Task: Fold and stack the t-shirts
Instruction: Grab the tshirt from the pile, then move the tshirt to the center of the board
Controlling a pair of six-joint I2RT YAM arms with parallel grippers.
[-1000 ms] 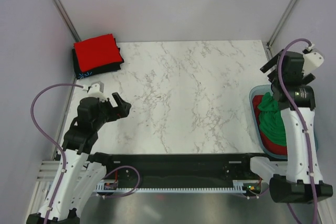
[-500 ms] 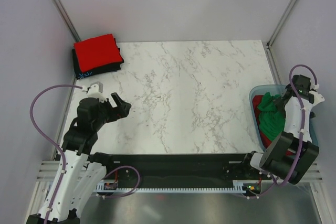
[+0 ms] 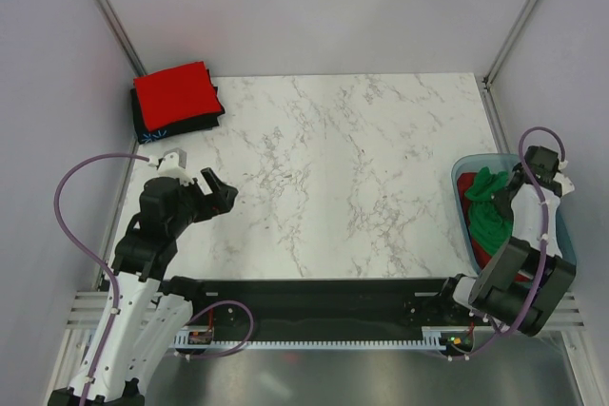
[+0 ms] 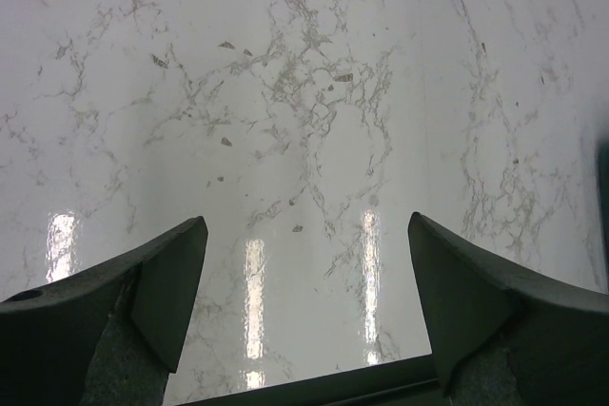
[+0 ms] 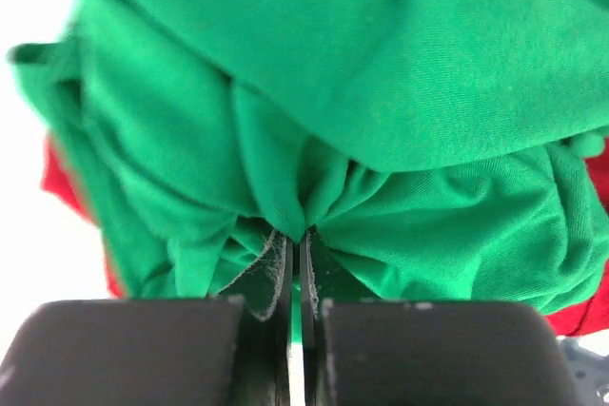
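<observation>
Starting over on the right, the right pincer [image 5: 295, 235] is seen pinched tight on a bunched fold of the green t-shirt [image 5: 381, 92]. The cloth is gathered into a little peak right where the two fingers meet, so basically no gap is left between them. That green shirt is piled up crumpled in the blue tub [image 3: 459, 199], which is parked at the right edge of the table [image 3: 352, 159]. A red t-shirt [image 3: 467, 187] can be made out underneath it, poking out along the tub's left side. The left pincer [image 4: 304, 225] is held wide open with nothing gripped in it; just marble surface is framed between its fingers. It's hung over the left part of the table, well apart from the tub. Way off in the far left corner, a folded red t-shirt [image 3: 174, 92] is stacked flat on a folded black t-shirt [image 3: 157, 126], whose blue-white print is just peeking out at the near edge. The left pincer isn't actually touching the table.
</observation>
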